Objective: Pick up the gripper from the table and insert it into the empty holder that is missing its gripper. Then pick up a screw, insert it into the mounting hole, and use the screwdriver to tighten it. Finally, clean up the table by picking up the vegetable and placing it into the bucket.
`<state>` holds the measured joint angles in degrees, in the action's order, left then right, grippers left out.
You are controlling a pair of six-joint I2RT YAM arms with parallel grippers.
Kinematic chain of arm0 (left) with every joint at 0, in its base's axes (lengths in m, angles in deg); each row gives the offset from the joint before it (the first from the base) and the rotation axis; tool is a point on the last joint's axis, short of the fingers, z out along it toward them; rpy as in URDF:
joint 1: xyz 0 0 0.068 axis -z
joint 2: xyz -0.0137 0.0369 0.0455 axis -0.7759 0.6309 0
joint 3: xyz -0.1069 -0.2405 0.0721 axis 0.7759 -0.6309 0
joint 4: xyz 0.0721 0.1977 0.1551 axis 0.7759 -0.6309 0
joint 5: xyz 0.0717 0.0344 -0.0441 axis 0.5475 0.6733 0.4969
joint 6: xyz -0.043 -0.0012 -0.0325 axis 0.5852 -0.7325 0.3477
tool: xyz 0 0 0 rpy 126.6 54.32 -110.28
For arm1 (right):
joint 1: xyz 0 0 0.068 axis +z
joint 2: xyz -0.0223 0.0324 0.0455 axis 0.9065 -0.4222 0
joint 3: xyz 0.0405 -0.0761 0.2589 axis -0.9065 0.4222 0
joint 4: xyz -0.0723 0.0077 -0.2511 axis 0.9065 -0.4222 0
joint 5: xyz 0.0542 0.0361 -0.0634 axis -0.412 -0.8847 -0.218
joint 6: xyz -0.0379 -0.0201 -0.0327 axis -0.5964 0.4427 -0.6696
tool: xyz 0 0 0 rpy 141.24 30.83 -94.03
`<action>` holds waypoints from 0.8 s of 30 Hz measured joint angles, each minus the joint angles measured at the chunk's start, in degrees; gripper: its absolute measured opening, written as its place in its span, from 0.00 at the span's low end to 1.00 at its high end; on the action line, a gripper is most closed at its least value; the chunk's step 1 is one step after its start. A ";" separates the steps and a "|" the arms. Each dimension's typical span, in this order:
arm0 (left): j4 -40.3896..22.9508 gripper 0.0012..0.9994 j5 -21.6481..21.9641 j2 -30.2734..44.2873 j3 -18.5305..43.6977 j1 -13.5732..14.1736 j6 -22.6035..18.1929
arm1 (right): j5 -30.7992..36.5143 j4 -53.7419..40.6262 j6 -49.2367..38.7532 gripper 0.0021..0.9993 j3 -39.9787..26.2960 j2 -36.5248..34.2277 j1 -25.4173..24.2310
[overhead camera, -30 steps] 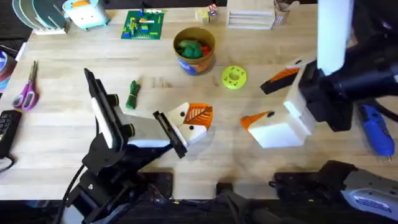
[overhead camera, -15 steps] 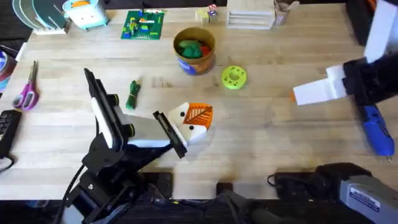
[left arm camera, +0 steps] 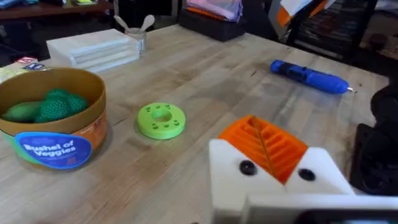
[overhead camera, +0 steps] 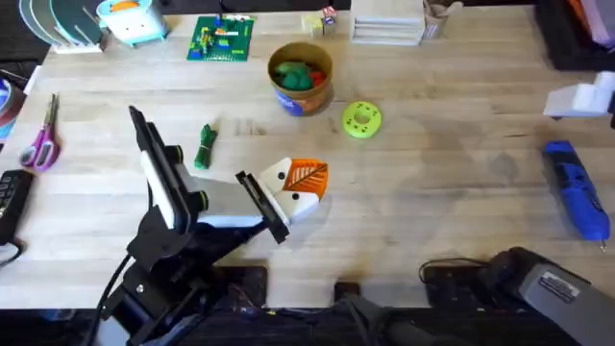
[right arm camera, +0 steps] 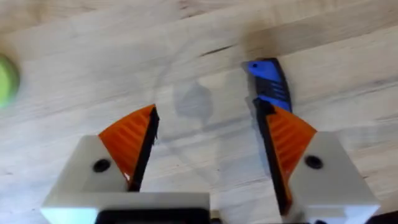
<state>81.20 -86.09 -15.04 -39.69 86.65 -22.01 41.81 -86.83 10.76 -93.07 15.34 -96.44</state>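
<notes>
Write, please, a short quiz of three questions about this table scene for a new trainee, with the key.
1. True or false: the screwdriver lies on the table, with no claw holding it.
2. Which lies closest to the bucket? A) scissors B) lime-green disc C) screwdriver
3. Fill in: the right claw is ____ (open/shut).

Key: 1 true; 2 B; 3 open.
</notes>
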 joint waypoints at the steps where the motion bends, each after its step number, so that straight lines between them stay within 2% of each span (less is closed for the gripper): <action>1: -0.02 0.01 0.10 0.00 0.00 0.00 0.01 | 0.17 -0.13 -2.25 0.95 0.00 -0.65 -1.08; 8: -0.02 0.01 0.49 0.00 0.00 0.00 0.00 | 2.65 -0.28 -17.85 0.95 0.02 -5.83 -6.65; 15: -0.02 0.01 0.75 0.00 0.00 0.00 0.00 | 3.86 -0.15 -27.13 0.95 0.02 -13.88 -11.61; 24: -0.04 0.01 1.08 0.00 0.00 0.00 0.00 | 5.22 2.15 -38.58 0.95 0.02 -21.80 -12.48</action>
<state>81.16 -85.01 -15.04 -39.69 86.65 -22.01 47.03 -84.68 -27.82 -93.05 -6.46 -108.93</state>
